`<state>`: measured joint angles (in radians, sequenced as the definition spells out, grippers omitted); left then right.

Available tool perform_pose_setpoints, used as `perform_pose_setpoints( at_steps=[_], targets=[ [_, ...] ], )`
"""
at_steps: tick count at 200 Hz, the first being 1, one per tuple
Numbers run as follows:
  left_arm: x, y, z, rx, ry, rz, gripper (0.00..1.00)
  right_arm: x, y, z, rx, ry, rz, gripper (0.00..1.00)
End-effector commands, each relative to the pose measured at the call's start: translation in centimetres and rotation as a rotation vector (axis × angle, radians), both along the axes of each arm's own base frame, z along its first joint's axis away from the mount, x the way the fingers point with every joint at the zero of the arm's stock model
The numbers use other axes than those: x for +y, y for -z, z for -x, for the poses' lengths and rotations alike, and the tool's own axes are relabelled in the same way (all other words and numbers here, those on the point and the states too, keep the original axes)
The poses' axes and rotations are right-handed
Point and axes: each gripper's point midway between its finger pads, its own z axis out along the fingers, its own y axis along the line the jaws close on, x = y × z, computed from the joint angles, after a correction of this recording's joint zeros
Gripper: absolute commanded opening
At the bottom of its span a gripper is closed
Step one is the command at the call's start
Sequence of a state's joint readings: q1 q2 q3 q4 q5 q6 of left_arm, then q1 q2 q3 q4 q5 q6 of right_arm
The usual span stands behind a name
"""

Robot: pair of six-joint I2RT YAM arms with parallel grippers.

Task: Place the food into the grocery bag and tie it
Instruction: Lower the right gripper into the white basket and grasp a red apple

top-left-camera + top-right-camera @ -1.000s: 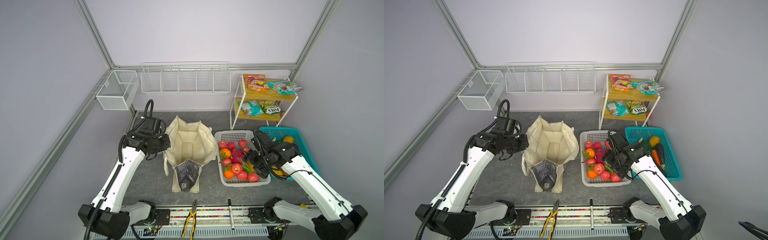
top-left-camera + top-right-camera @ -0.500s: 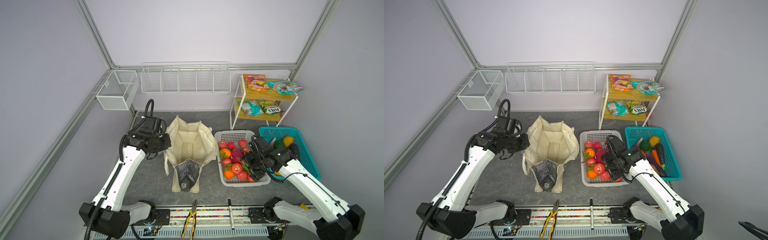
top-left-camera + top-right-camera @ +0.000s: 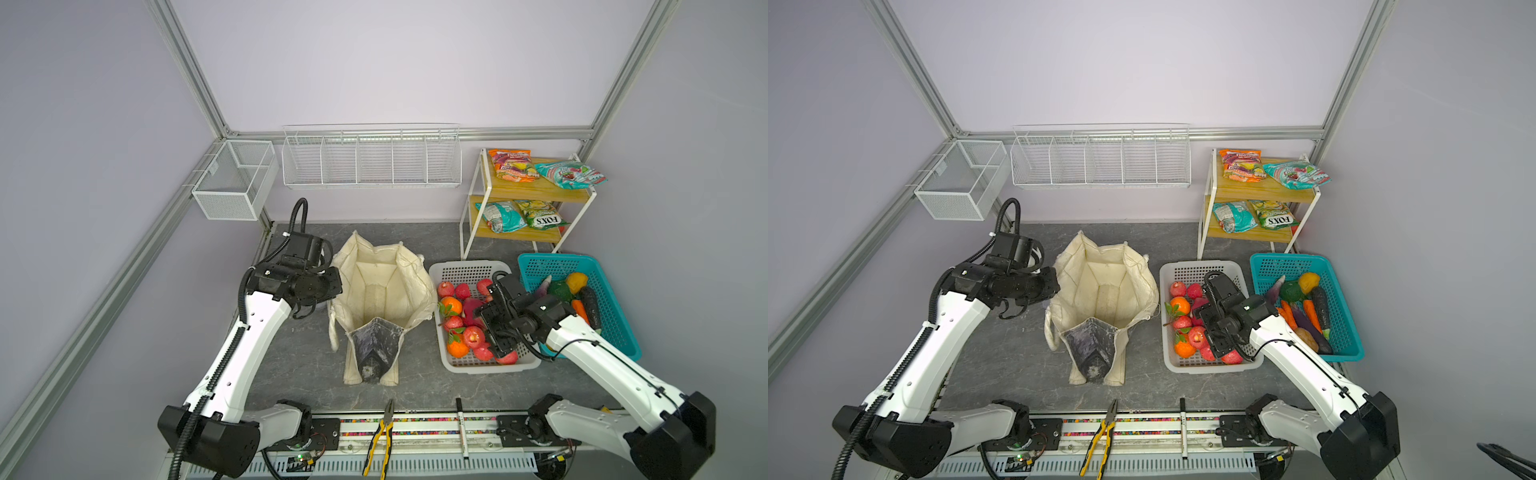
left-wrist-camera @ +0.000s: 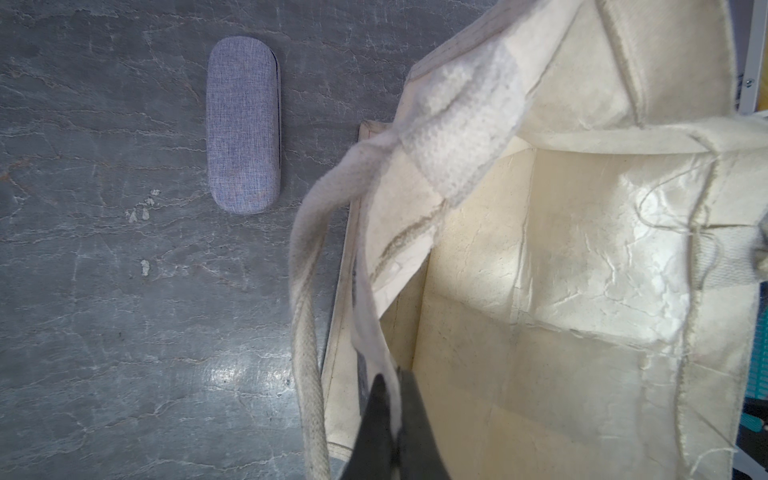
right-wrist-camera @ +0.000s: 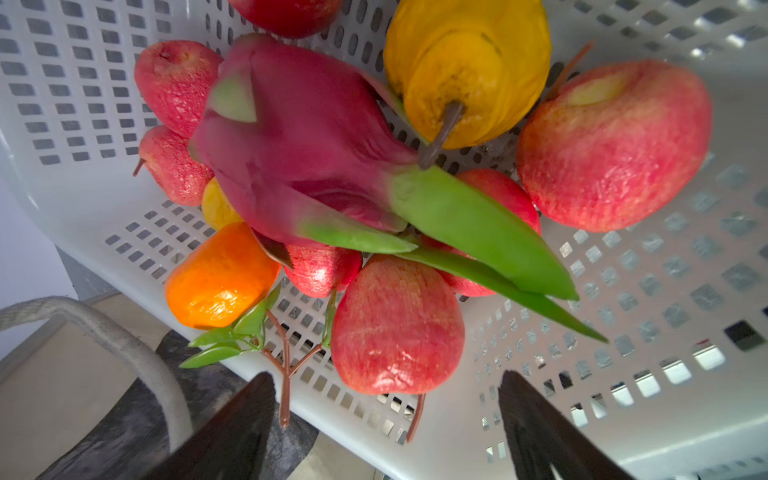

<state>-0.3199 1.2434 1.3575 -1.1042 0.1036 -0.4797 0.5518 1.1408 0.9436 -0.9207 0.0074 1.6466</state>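
Observation:
The cream grocery bag (image 3: 382,291) (image 3: 1104,286) stands open mid-table, with nothing visible inside it. My left gripper (image 4: 388,382) (image 3: 332,286) is shut on its left rim beside a strap handle (image 4: 307,291). The food is apart from the bag. Red and orange fruits and a magenta dragon fruit (image 5: 299,145) (image 3: 471,309) lie in the white basket (image 3: 469,266). Vegetables (image 3: 577,295) lie in the teal basket (image 3: 548,266). Snack packets (image 3: 540,170) sit on the shelf. My right gripper (image 5: 385,376) (image 3: 492,332) hangs open over the fruits, just above a red apple (image 5: 395,324), holding nothing.
A grey glasses case (image 4: 243,124) lies on the table left of the bag, under my left arm. Pliers (image 3: 380,436) and a marker (image 3: 461,419) rest on the front rail. The wooden shelf (image 3: 528,195) stands behind the baskets. Wire racks (image 3: 370,158) hang on the back wall.
My right gripper has swung left from the white basket's right side to above the fruits, nearer the bag. The left arm and the bag have stayed still.

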Motion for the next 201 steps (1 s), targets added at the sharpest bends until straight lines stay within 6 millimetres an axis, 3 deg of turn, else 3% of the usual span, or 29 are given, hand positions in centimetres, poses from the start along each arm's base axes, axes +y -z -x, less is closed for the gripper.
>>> perform_pose_setpoints(
  at_steps=[1, 46, 52, 122, 175, 193, 201],
  targets=[
    [0.1, -0.3, 0.1, -0.015, 0.017, -0.006, 0.0, 0.3, 1.3, 0.2, 0.034, 0.078, -0.007, 0.86],
    [0.2, -0.4, 0.3, -0.018, 0.019, -0.007, 0.0, 0.6, 2.5, 0.1, 0.051, 0.075, 0.001, 0.82],
    [0.2, -0.4, 0.3, -0.019, 0.018, -0.007, 0.0, 0.3, 3.5, 0.7, 0.075, 0.072, 0.018, 0.82],
    [0.3, -0.4, 0.5, -0.021, 0.016, -0.007, 0.0, 1.0, 4.6, 0.6, 0.085, 0.048, 0.027, 0.68],
    [0.4, -0.3, 0.6, -0.021, 0.014, -0.005, 0.0, 0.8, 4.0, 0.7, 0.067, 0.052, 0.026, 0.5],
    [0.4, -0.4, 0.7, -0.024, 0.012, -0.005, 0.0, 0.5, 2.8, 0.6, 0.04, 0.039, 0.034, 0.48],
    [0.5, -0.5, 0.8, -0.028, 0.014, -0.007, 0.0, 0.5, 0.9, 0.0, -0.007, 0.029, 0.032, 0.48]
  ],
)
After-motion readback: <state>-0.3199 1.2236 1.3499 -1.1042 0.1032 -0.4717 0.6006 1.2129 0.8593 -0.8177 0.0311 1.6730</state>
